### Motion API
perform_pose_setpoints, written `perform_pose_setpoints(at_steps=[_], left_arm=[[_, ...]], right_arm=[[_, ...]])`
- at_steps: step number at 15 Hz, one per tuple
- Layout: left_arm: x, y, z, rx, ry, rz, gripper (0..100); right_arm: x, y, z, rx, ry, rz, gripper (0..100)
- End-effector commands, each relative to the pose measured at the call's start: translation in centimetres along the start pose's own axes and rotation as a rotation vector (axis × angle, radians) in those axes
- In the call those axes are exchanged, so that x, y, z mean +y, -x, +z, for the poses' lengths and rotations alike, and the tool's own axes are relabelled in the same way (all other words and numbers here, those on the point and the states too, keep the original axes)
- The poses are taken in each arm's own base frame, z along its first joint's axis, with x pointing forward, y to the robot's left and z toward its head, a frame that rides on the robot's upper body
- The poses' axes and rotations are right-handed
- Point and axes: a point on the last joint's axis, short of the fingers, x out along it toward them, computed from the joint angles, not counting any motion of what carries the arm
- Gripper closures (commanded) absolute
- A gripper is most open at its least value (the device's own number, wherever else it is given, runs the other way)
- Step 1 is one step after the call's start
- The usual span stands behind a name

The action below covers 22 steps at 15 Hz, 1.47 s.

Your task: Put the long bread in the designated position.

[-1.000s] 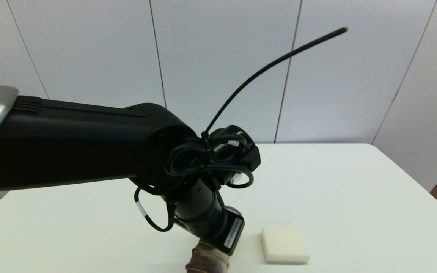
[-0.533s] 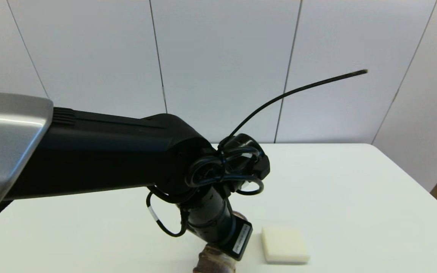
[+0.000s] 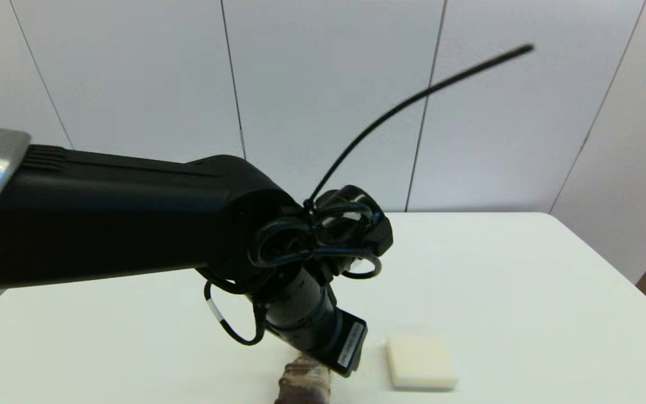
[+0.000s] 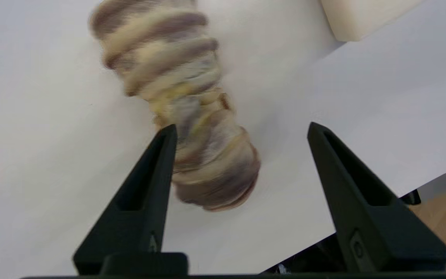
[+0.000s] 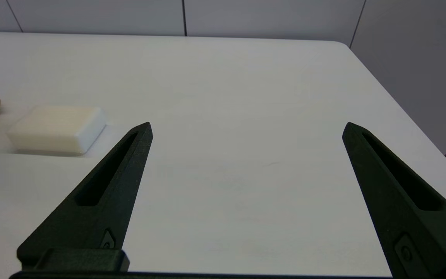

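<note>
The long bread [image 4: 184, 116] is lying on the white table [image 3: 525, 280], close to the near edge, just beside a cream-white square block [image 3: 421, 362] but not touching it. In the head view only one end of the loaf is showing under the left arm.

The left gripper [image 4: 242, 133] is hanging above the bread with its fingers spread apart and holding nothing. One finger [image 4: 157, 162] is standing in front of the side of the loaf, and the other one is well to the other side, over bare table. So the loaf is not centred between them. The right gripper [image 5: 246, 130] is staying idle over the right part of the table, also spread wide and empty.

The bread is looking light and probably soft, with crosswise ridges in brown and cream. I am judging that these ridges are giving good friction, so it should not slip easily, but a strong squeeze could dent it. Because it is long and round, it may roll or tip if it is taken near an end. The best place is across the middle of its length, the fingers closing on the two long sides, after the gripper is shifting sideways to centre it.
</note>
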Motion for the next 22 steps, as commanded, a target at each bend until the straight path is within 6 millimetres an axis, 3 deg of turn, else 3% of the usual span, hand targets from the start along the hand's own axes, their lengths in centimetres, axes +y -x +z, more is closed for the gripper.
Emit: perform_pose_setpoints(at_steps=[1, 5, 8, 9, 14, 18, 22], left_arm=[[4.1, 3.7, 0.1, -0.111, 0.116, 0.081, 0], [10.4, 8.3, -1.5, -0.214, 0.243, 0.140, 0], [12.9, 11.6, -3.8, -0.276, 0.202, 0.123, 0], [13.6, 12.8, -5.2, -0.294, 0.169, 0.108, 0], [18.0, 15.0, -13.2, -0.238, -0.013, 0.318, 0], [17.4, 16.9, -16.3, -0.363, 0.223, 0.371, 0], [15.7, 18.1, -18.6, -0.645, 0.369, 0.403, 0]], right_arm=[[0.0, 0.0, -0.1, 0.002, 0.000, 0.001, 0], [0.0, 0.0, 0.0, 0.001, 0.000, 0.001, 0], [0.0, 0.0, 0.0, 0.001, 0.000, 0.001, 0], [0.0, 0.0, 0.0, 0.001, 0.000, 0.001, 0], [0.0, 0.0, -0.1, 0.002, 0.000, 0.001, 0], [0.0, 0.0, 0.0, 0.001, 0.000, 0.001, 0], [0.0, 0.0, -0.1, 0.002, 0.000, 0.001, 0]])
